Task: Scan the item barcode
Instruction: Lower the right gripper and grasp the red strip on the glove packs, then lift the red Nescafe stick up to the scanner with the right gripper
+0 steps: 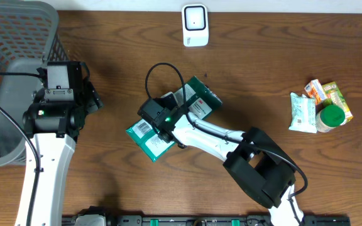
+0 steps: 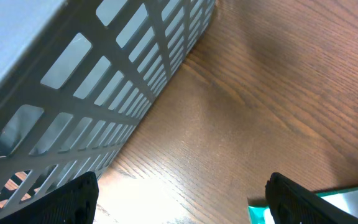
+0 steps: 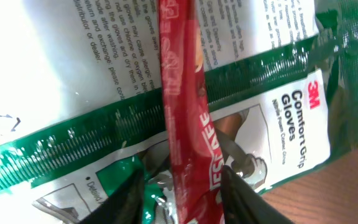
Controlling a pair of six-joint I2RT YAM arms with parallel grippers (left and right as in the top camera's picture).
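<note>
A long red packet (image 3: 179, 93) lies across a green and white 3M glove package (image 3: 291, 118) in the right wrist view. My right gripper (image 3: 182, 180) straddles the packet's near end. Its right finger sits against the packet, while a gap shows between the left finger and the packet, so the jaws stand open. From overhead, the right gripper (image 1: 168, 119) hangs over the green packages (image 1: 146, 138), one showing a barcode label (image 1: 143, 129). A white scanner (image 1: 195, 25) stands at the table's far edge. My left gripper (image 2: 179, 208) is open and empty beside the basket.
A grey mesh basket (image 1: 5, 37) fills the far left corner, its wall (image 2: 73, 74) close to the left gripper. Snack packets (image 1: 307, 110) and a green-lidded jar (image 1: 330, 116) lie at the right. A corner of a green package (image 2: 353, 202) shows behind the left gripper's right finger.
</note>
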